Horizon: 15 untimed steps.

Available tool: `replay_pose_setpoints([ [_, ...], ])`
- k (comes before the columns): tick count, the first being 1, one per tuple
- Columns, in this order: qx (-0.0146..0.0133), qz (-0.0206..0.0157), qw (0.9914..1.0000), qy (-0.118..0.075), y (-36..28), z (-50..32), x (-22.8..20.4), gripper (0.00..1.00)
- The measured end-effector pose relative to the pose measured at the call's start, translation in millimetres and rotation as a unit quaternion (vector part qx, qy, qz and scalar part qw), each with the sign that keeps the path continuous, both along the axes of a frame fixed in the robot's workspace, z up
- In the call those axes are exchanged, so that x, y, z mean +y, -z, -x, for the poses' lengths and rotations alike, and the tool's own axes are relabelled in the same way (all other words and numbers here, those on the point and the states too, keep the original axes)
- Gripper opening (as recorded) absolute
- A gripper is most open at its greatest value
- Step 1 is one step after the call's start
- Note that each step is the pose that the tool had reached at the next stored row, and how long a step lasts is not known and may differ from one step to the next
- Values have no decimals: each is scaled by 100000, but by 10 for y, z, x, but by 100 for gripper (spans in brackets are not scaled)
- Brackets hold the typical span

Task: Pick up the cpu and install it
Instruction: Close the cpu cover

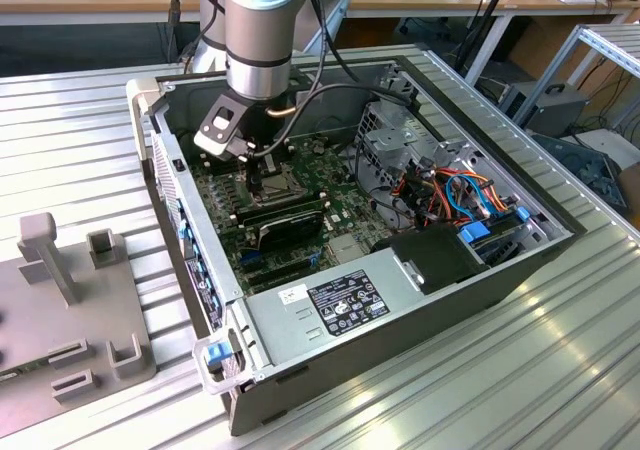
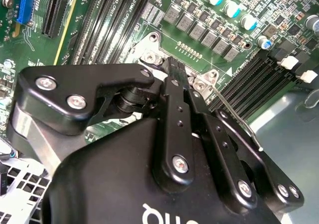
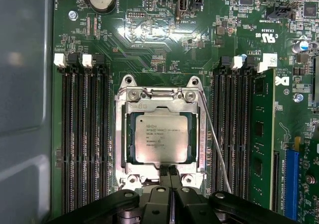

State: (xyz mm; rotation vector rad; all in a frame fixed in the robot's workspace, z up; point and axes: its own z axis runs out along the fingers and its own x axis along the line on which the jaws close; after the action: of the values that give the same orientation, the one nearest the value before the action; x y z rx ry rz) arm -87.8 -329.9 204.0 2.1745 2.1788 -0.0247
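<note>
The cpu (image 3: pixel 158 138) is a thin square chip with a dull silver-grey metal top that carries small dark print. It lies flat in the shiny socket frame (image 3: pixel 123 134) on the green motherboard (image 3: pixel 164 50), between banks of black memory slots (image 3: pixel 84 134). The end effector (image 3: pixel 169 170) hangs at the frame's edge just beside the chip, its fingers pressed together and holding nothing. The open computer case (image 1: pixel 420 355) stands on the slatted metal table (image 1: pixel 80 140).
</note>
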Motion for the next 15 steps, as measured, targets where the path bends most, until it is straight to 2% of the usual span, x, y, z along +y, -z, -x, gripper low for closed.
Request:
replay_pose_setpoints([
  [9, -25, -38, 100000, 1, 0, -1, 2, 11],
  [12, -79, -117, 100000, 5, -24, -3, 4, 11],
  [15, -23, -4, 100000, -1, -76, -1, 2, 11],
])
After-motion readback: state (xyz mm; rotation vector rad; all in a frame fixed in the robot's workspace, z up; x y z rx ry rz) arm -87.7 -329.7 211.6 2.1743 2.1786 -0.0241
